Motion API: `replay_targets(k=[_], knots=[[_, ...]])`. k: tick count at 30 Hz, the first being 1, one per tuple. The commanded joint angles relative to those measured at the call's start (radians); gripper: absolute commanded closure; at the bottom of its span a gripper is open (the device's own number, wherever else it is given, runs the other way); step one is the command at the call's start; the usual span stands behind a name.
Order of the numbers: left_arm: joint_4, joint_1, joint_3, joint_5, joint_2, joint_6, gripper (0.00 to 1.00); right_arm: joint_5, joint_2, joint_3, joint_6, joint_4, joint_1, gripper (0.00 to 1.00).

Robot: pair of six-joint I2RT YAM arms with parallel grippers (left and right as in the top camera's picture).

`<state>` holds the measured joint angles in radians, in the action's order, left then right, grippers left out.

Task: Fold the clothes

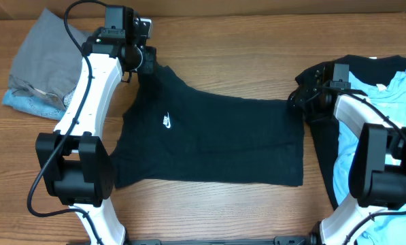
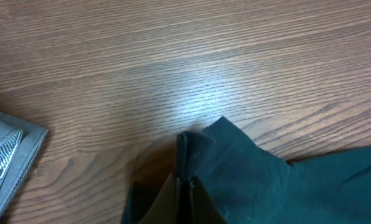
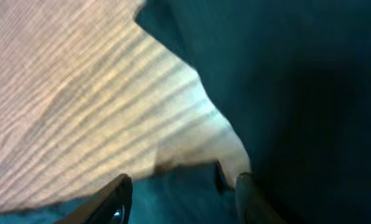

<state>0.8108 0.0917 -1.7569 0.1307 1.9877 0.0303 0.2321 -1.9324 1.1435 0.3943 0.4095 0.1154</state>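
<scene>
A black T-shirt [image 1: 216, 136] with a small white swoosh logo [image 1: 166, 122] lies spread flat across the middle of the wooden table. My left gripper [image 1: 147, 61] is at its far left corner, shut on a raised peak of the dark cloth [image 2: 235, 162]; in the left wrist view the fingertips [image 2: 178, 180] meet with fabric pinched between them. My right gripper [image 1: 299, 102] is at the shirt's far right corner. Its fingers [image 3: 122, 186] stand apart, with dark fabric [image 3: 183, 193] lying between them.
A grey shirt [image 1: 46, 51] on a light blue one [image 1: 22, 102] is heaped at the back left; its grey edge [image 2: 8, 155] shows in the left wrist view. More clothes, black [image 1: 366, 68] and light blue [image 1: 403, 92], are piled under the right arm.
</scene>
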Motion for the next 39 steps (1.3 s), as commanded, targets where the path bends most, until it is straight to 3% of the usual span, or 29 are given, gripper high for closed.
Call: replay_targets(k=[1,4,10,27,39], knots=[[0.001,0.007,-0.010,-0.011,-0.021,0.019,0.94,0.006,-0.074,0.007,-0.006,-0.018,-0.003,0.46],[0.002,0.007,-0.010,-0.011,-0.021,0.027,0.94,0.005,-0.089,0.007,-0.013,-0.031,-0.003,0.58],[0.020,0.007,-0.010,-0.011,-0.021,0.038,0.95,0.009,-0.078,0.029,-0.033,-0.014,-0.002,0.96],[0.100,0.006,-0.010,-0.061,-0.021,0.037,0.96,-0.101,0.164,0.036,-0.032,0.144,-0.001,0.96],[0.380,0.006,0.010,-0.121,-0.021,0.034,0.96,-0.129,0.323,0.036,-0.027,0.532,-0.001,0.96]])
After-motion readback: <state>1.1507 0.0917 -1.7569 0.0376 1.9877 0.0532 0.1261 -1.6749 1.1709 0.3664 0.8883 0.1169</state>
